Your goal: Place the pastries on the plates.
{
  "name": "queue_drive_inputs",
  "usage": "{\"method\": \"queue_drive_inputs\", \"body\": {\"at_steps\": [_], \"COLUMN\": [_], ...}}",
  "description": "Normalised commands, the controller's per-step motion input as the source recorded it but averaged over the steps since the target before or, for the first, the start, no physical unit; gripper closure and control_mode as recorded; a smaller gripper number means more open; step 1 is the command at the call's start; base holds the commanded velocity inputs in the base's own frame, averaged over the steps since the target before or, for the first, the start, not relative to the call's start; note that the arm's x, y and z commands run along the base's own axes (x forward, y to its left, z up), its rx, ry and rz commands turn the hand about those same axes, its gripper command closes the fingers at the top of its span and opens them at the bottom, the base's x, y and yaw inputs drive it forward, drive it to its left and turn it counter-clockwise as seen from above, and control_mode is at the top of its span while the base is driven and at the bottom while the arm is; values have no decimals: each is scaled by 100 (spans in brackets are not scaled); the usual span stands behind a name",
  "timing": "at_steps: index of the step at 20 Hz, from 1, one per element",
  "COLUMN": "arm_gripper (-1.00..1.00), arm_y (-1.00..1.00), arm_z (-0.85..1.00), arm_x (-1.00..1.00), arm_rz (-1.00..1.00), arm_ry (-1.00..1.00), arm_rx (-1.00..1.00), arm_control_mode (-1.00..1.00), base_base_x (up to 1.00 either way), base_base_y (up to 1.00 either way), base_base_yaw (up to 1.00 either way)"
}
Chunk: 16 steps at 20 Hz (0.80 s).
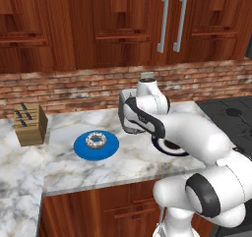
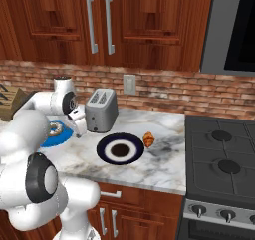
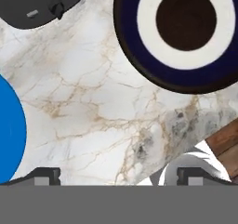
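Left base view: the small ring donut with whitish icing [image 1: 96, 140] lies in the middle of the flat bright blue plate [image 1: 110, 150] on the marble counter [image 1: 138, 160]. The robot's gripper [image 3: 118, 176] hangs over bare marble between that plate and the dark navy plate with a white ring [image 3: 139, 51] — fingers spread wide, holding nothing. A small brown croissant [image 2: 148, 139] sits just beside the navy plate.

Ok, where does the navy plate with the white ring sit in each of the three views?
Left base view: navy plate right of centre, mostly hidden behind the arm.
Right base view: navy plate at centre, in front of the toaster.
Hand view: navy plate at upper right, cut by the top edge.
Shared landmark: the blue plate on the marble counter.
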Motion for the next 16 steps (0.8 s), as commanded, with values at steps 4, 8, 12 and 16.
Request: {"method": "queue_drive_inputs", "body": {"at_steps": [4, 8, 12, 16], "arm_gripper": [-100, -100, -100, -100], "arm_y": [-97, -100, -100, -100], "arm_z": [7, -7, -2, 0], "arm_x": [0, 20, 46, 23], "arm_rz": [17, 18, 2, 19], "arm_ry": [0, 0, 0, -5], "arm_rx": [0, 6, 7, 2], "arm_control_mode": [-100, -100, -100, -100], "base_base_x": [0, 0, 0, 0], "base_base_y": [0, 0, 0, 0], "base_base_yaw": [0, 0, 0, 0]}}
